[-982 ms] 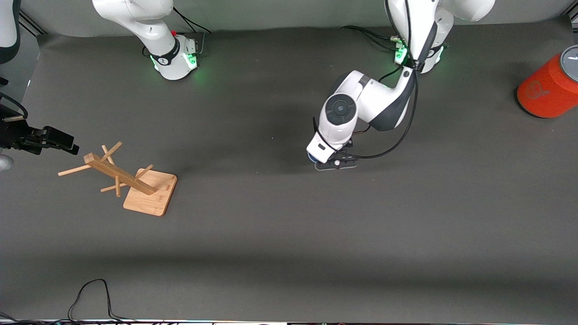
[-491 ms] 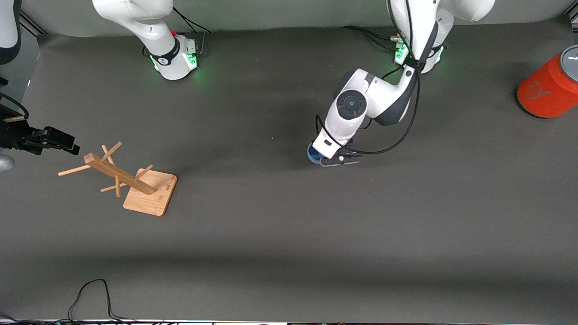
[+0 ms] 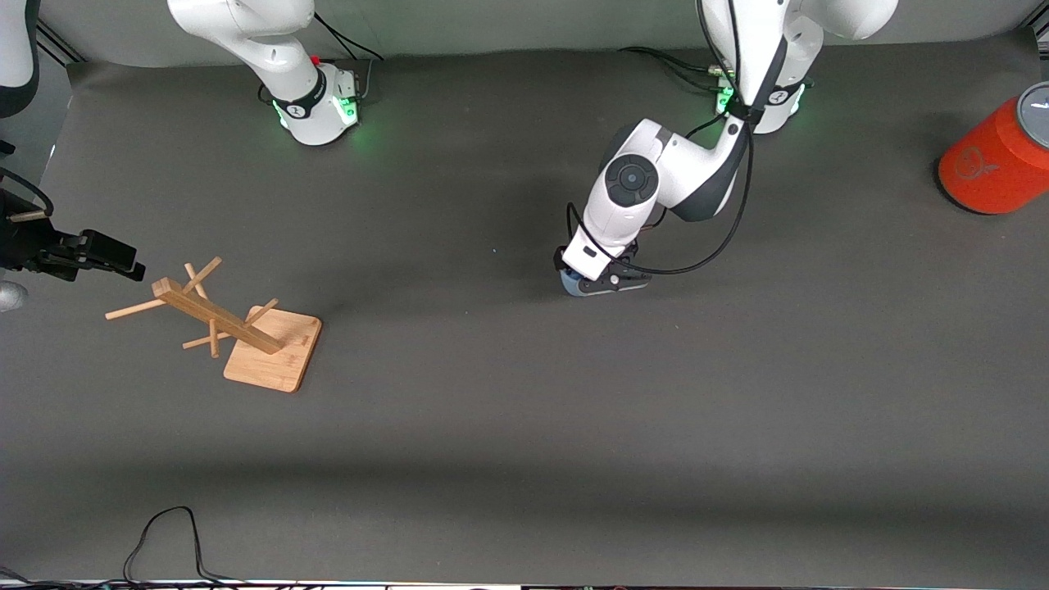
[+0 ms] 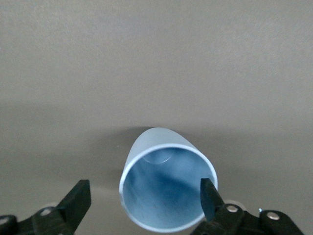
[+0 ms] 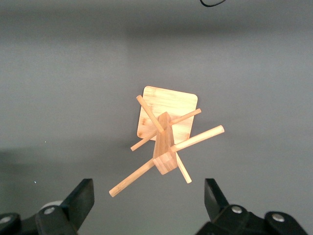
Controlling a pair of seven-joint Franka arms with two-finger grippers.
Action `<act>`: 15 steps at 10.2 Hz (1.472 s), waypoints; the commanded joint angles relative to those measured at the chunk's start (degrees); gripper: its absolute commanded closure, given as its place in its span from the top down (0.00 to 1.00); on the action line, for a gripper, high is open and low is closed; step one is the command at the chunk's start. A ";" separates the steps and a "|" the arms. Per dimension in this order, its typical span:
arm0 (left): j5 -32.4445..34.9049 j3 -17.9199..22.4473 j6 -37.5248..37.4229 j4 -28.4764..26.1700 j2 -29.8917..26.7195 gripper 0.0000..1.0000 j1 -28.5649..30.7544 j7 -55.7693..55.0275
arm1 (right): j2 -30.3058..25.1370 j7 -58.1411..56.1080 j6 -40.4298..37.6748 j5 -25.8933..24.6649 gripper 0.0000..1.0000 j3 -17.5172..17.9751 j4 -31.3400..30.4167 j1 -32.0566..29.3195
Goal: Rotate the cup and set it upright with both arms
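The dark grey matte counter (image 3: 524, 426) carries all items. The left white jointed arm (image 3: 656, 176) reaches from its base at the 1 o'clock region of the front view down to the counter's centre. The right white jointed arm (image 3: 246, 33) waits, its base at 11 o'clock. A large orange cylinder with a grey top (image 3: 996, 160) stands at 2 o'clock, at the left arm's end of the counter. A wooden peg rack on a square base (image 3: 238, 328) stands at 9 o'clock. The right gripper (image 5: 146, 205) hangs over the rack, jaws spread wide, grasping nothing. The left gripper (image 4: 144, 198) is released, one finger (image 4: 76, 200) apart from the cup, the other at its rim. The small pale-blue plastic cup (image 4: 166, 188) stands upright on the counter between them, mouth up, near the centre.
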 commanded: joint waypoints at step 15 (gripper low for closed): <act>16.41 16.03 -44.90 22.01 -22.75 1.00 28.04 47.06 | -0.69 -1.05 0.66 -0.96 1.00 0.10 -0.90 0.26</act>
